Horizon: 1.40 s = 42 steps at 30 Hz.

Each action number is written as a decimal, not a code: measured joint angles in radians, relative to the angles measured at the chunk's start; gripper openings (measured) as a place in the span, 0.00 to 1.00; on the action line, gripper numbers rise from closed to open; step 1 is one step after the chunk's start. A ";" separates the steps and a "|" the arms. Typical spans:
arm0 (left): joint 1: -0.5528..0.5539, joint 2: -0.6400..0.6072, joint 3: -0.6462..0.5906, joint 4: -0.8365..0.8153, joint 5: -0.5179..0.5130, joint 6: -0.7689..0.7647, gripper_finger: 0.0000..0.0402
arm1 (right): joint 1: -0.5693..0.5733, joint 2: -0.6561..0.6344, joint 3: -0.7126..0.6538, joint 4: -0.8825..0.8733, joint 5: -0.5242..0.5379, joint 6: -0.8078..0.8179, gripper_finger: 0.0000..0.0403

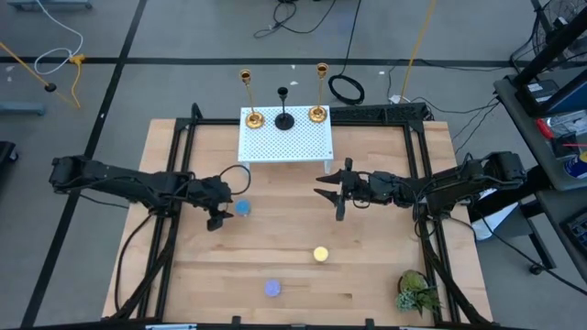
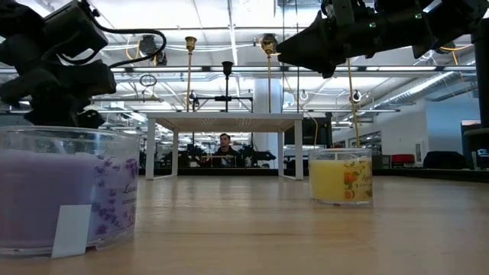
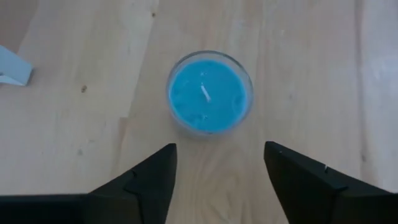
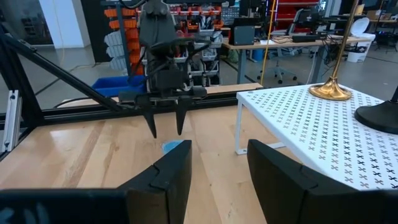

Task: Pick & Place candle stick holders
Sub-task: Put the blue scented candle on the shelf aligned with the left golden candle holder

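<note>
1. Blue wax in a small glass cup, the blue candle cup point(image 1: 243, 208), sits left of centre in the high view. The left gripper point(image 1: 218, 218) hangs just beside it, fingers part open and holding nothing.
2. In the left wrist view the blue candle cup point(image 3: 209, 93) lies ahead of the 2 dark fingertips point(image 3: 155, 174), not yet between them. I judge the step to be the reach: advance until the cup sits centred, lower, then close on the glass wall, not the rim.
3. At upper centre, the white perforated stand point(image 1: 285, 137) carries 2 gold candlestick holders point(image 1: 252, 99) and 1 black candlestick holder point(image 1: 285, 108). Tall and slim, they would tip easily, so any placing there needs a clear gap.
4. Right of centre, the right gripper point(image 1: 334, 190) hovers near the stand's front edge, fingers parted and empty.
5. Lower in the frame, the yellow candle cup point(image 1: 320, 254) and purple candle cup point(image 1: 272, 289) rest on the wooden table point(image 1: 367, 275), well apart.
</note>
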<state>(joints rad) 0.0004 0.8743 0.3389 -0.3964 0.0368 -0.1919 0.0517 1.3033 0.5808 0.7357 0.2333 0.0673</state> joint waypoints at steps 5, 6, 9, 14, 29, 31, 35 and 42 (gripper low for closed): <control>-0.017 0.102 0.000 0.035 -0.024 -0.001 0.68 | 0.000 0.000 0.000 -0.002 0.000 0.000 0.37; -0.018 0.126 0.000 0.041 -0.036 -0.001 0.68 | 0.000 0.000 0.000 -0.002 0.000 0.000 0.37; -0.018 0.194 0.000 0.053 -0.104 -0.001 0.68 | 0.000 0.000 0.000 -0.002 0.000 0.000 0.37; -0.018 0.288 0.000 0.193 -0.094 -0.001 0.69 | 0.000 0.000 0.000 -0.003 0.000 0.000 0.37; -0.042 0.398 0.001 0.400 -0.069 0.041 0.69 | 0.000 0.000 0.000 -0.003 0.000 0.000 0.37; -0.042 0.398 0.001 0.396 -0.068 0.039 0.67 | 0.000 0.000 0.000 -0.003 0.000 0.000 0.37; -0.042 0.398 0.001 0.392 -0.068 0.033 0.59 | 0.000 0.000 0.000 -0.003 0.000 0.000 0.37; -0.044 0.396 0.000 0.488 -0.054 -0.046 0.59 | 0.000 0.000 0.000 -0.003 0.000 0.000 0.37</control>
<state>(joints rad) -0.0436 1.2703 0.3386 0.0913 -0.0174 -0.2382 0.0521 1.3037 0.5808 0.7330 0.2329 0.0673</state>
